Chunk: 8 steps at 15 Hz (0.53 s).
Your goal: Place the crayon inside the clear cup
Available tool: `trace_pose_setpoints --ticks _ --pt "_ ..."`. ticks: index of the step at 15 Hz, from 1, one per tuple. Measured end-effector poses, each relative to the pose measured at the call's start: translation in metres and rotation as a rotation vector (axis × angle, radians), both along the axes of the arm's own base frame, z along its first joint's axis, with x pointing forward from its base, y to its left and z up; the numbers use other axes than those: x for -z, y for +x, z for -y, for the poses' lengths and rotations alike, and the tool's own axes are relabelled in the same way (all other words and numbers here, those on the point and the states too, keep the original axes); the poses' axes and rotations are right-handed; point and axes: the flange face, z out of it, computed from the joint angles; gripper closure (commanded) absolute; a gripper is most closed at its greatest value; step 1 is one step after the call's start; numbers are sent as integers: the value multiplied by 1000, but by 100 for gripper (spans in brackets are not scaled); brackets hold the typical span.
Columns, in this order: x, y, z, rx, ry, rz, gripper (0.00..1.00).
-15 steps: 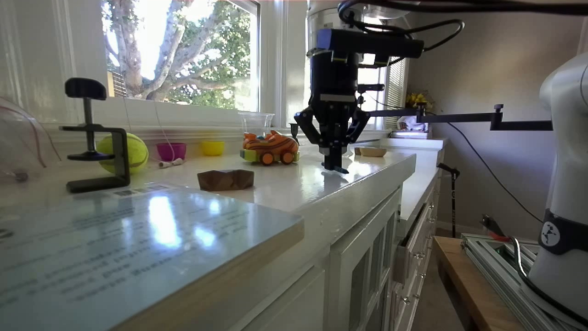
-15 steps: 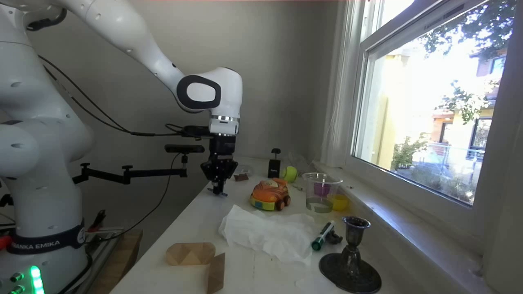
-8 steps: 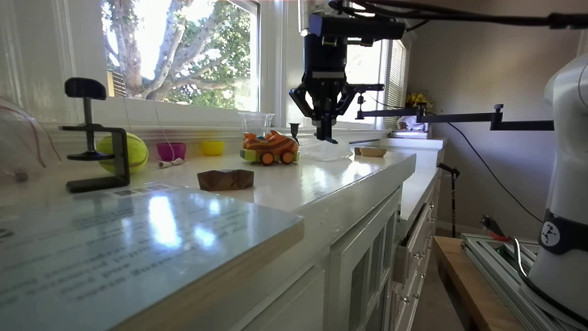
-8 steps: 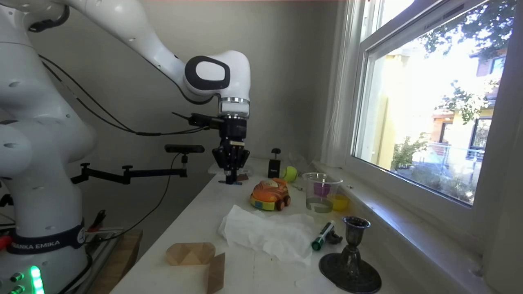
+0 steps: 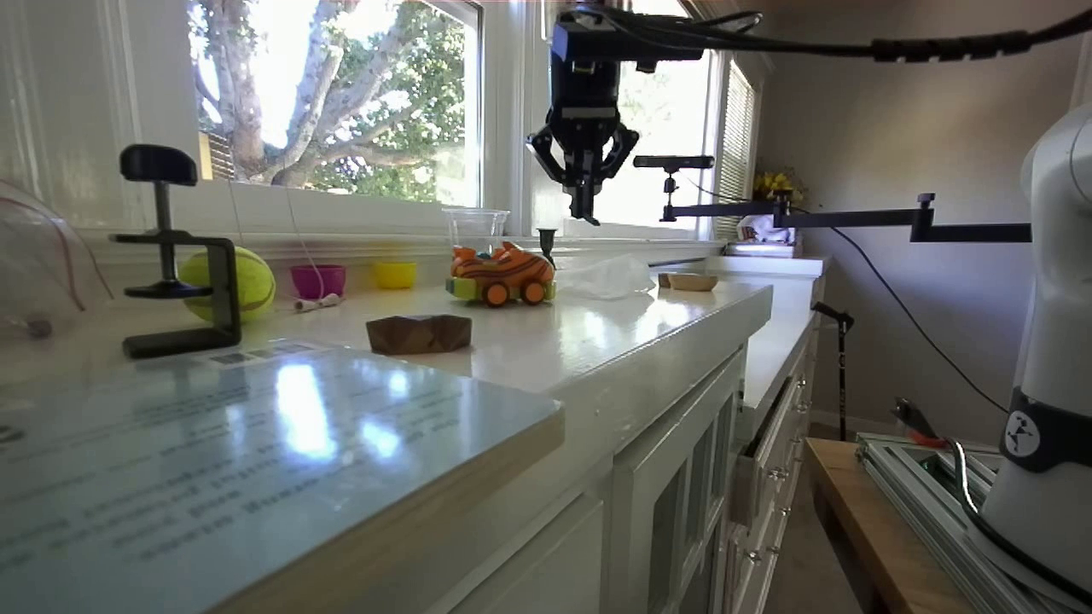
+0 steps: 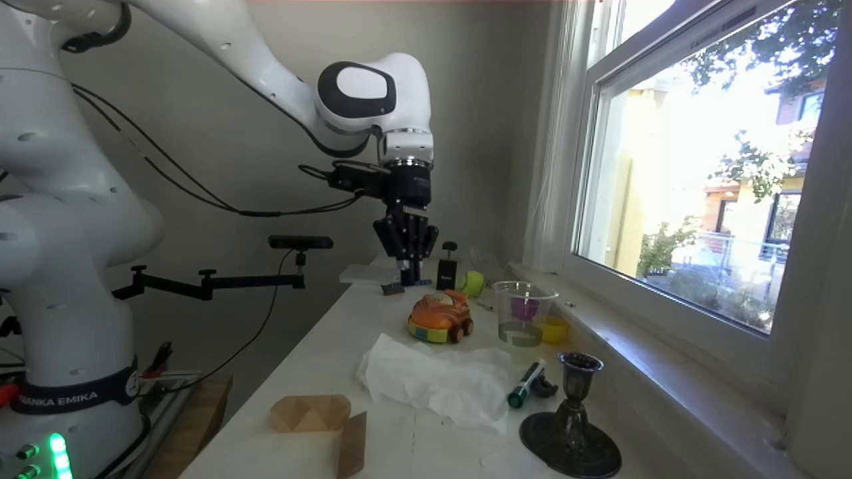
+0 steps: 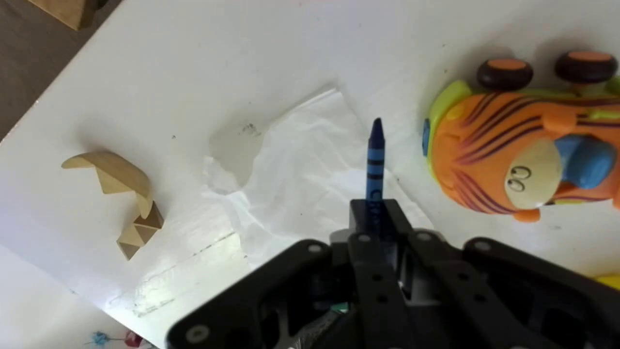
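Note:
The crayon (image 7: 376, 165) is a dark blue stick with a pointed tip. My gripper (image 7: 378, 213) is shut on it in the wrist view, with the tip sticking out past the fingers. In both exterior views the gripper (image 5: 583, 205) (image 6: 411, 274) is up in the air above the counter, and the crayon (image 5: 591, 221) (image 6: 423, 283) shows small and dark at the fingertips. The clear cup (image 6: 507, 319) stands upright beyond the orange toy car, near the window sill. It shows partly behind the car in an exterior view (image 5: 475, 223). It is out of the wrist view.
The orange toy car (image 6: 439, 316) (image 7: 513, 145) stands beside the clear cup. Yellow (image 5: 394, 275) and purple (image 5: 318, 280) cups, a tennis ball (image 5: 247, 286) and a black clamp (image 5: 223, 281) stand along the back. White tissue (image 6: 439, 382), a green marker (image 6: 526, 384) and a candlestick (image 6: 572, 426) are nearby.
My gripper has risen from close to the counter, holding the crayon, and moved left in an exterior view and right in the other. The objects on the counter have not moved.

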Motion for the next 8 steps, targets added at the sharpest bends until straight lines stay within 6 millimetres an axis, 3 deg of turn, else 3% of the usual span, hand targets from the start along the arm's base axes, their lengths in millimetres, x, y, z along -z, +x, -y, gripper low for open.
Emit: trace_pose_setpoints --ticks 2,3,7,8 --pt "-6 9 7 10 2 12 98" --pt "-9 14 9 13 4 18 91" --pt "-15 22 11 17 10 31 91" --pt "-15 23 11 17 10 30 98"
